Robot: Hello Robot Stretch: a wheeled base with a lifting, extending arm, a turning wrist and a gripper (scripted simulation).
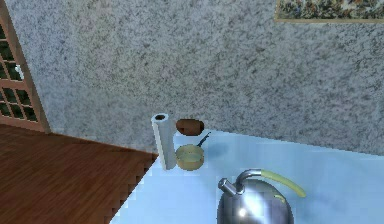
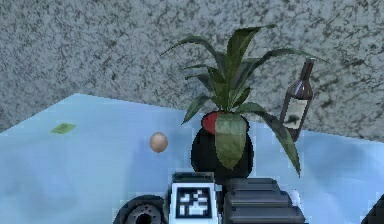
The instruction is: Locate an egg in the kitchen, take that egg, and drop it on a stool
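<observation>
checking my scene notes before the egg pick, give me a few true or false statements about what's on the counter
1. The small tan oval egg lies on the pale blue countertop. True.
2. In the arm side view, the egg lies right of the dark glass bottle. False: it lies left of the bottle, and left of the leafy green plant in a black pot.
3. The white paper towel roll stands upright. True.
4. In the forward view, the shiny silver kettle stands left of the paper towel roll. False: it stands to the roll's right, lower in the picture.
</observation>
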